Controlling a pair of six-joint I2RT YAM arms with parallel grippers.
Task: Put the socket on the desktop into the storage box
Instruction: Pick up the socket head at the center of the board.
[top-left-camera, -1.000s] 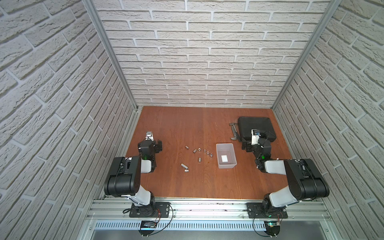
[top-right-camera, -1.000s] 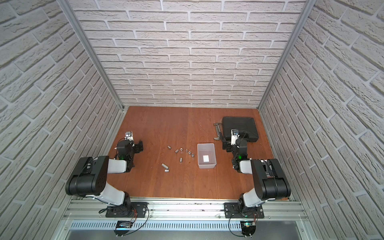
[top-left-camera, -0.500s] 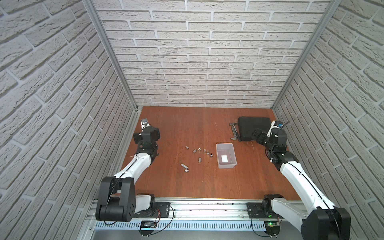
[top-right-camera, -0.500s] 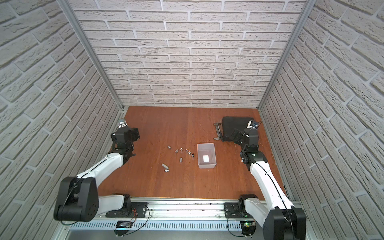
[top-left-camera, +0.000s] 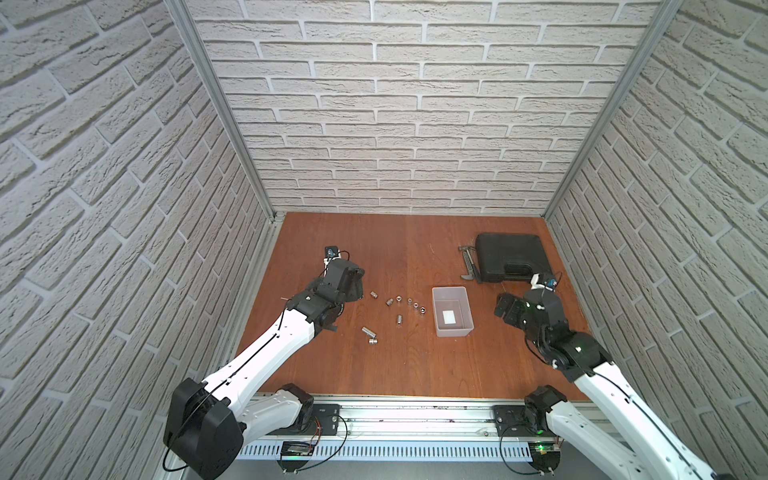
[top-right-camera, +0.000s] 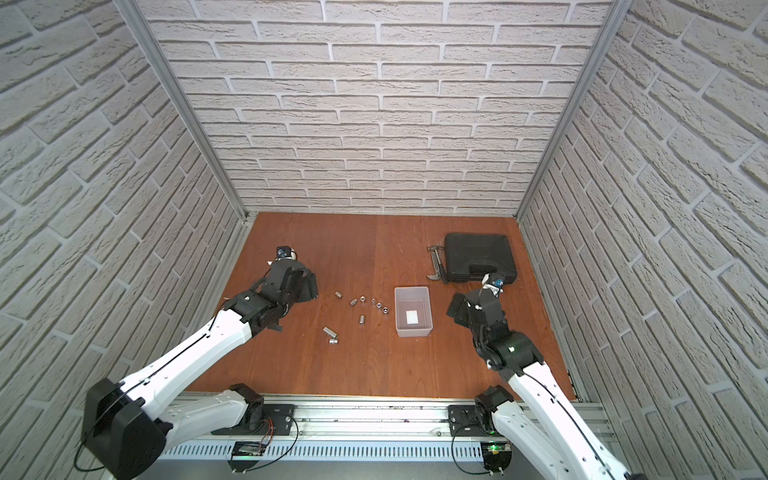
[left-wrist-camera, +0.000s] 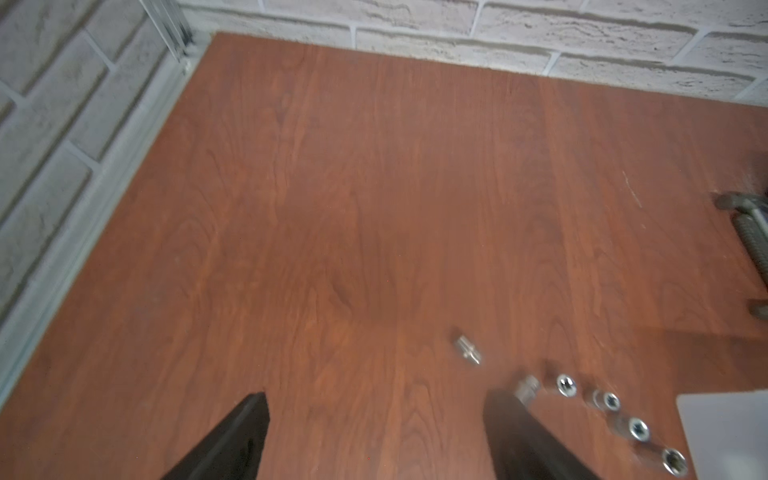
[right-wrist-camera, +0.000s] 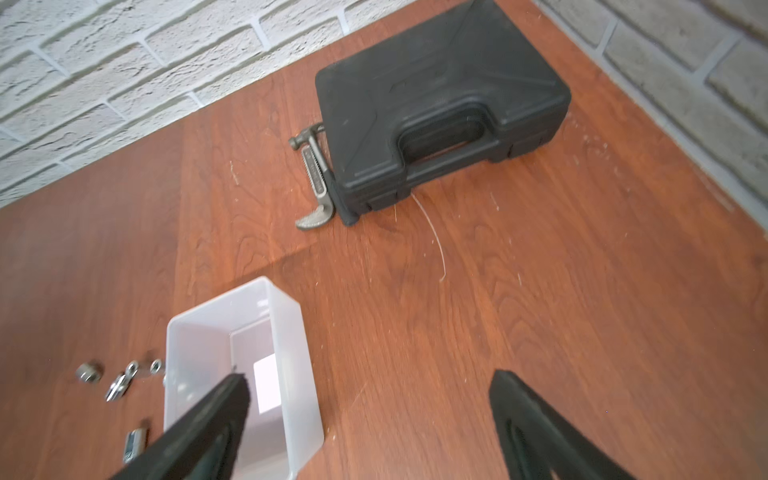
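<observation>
1. Sockets (top-left-camera: 399, 319) lie loose on the desktop (top-left-camera: 395, 249) in both top views. About nine small steel cylinders are scattered between the left gripper (top-left-camera: 351, 284) and the storage box (top-left-camera: 455, 331). None is in the box, whose floor shows only a white patch, so I judge the task barely begun: every pick and drop is left to do. The right gripper (top-left-camera: 509, 309) hangs just beside the box on its other side. A black tool case (top-left-camera: 509, 255) and a grey metal tool (top-left-camera: 468, 266) sit toward the back wall.
2. In the left wrist view, the left gripper (left-wrist-camera: 376, 397) has its dark fingers spread wide with nothing between them, over bare reddish wood grain. The sockets (left-wrist-camera: 566, 385) look shiny and slightly blurred. Several stand upright showing hollow mouths, and others lie on their sides.
3. In the right wrist view, the right gripper (right-wrist-camera: 370, 378) is likewise spread and empty. The storage box (right-wrist-camera: 232, 291) is frosted translucent plastic, rectangular and thin-walled. The tool case (right-wrist-camera: 440, 95) is matte hard plastic with a moulded handle, and the metal tool (right-wrist-camera: 316, 178), toothed and hook-ended, rests against it.
</observation>
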